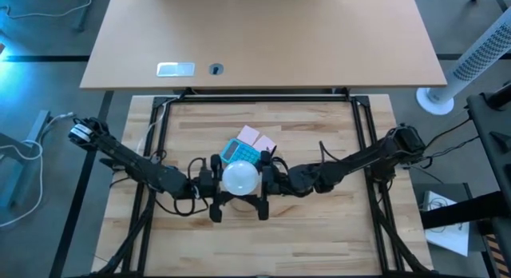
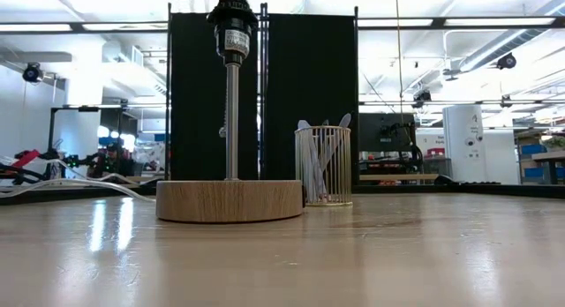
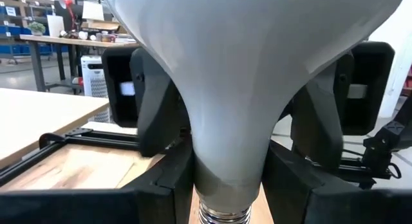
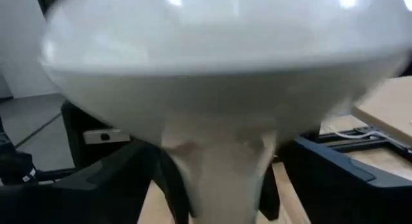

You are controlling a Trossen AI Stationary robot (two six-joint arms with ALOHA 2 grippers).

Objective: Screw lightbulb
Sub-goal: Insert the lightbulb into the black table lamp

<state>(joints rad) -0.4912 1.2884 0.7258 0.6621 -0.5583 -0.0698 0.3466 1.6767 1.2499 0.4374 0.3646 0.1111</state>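
Observation:
The frosted white lightbulb [image 1: 239, 178] stands upright, globe up, with its metal screw base [image 3: 223, 214] pointing down. My left gripper [image 1: 215, 186] comes from the table's left and is shut on the bulb's neck. My right gripper [image 1: 267, 186] comes from the table's right and is open, a finger [image 4: 116, 179] on either side of the neck without touching it. The lamp stand shows in the low view as a round wooden disc [image 2: 229, 201], a metal rod and a black socket [image 2: 233, 25]. The bulb and both grippers are above that frame. My left gripper pinches the bulb's narrow neck [image 3: 225, 166], just above the screw base, between its two fingers [image 3: 164, 192]. The fingers come in level from the table's left. The bulb stands upright in the hold, globe above the fingers, clear of the table.
A blue calculator [image 1: 239, 152] and pink sticky notes [image 1: 257, 138] lie just beyond the bulb. A wire pen holder [image 2: 323, 166] stands to the right of the lamp stand in the low view. The black frame rails [image 1: 160, 134] run along the table's sides.

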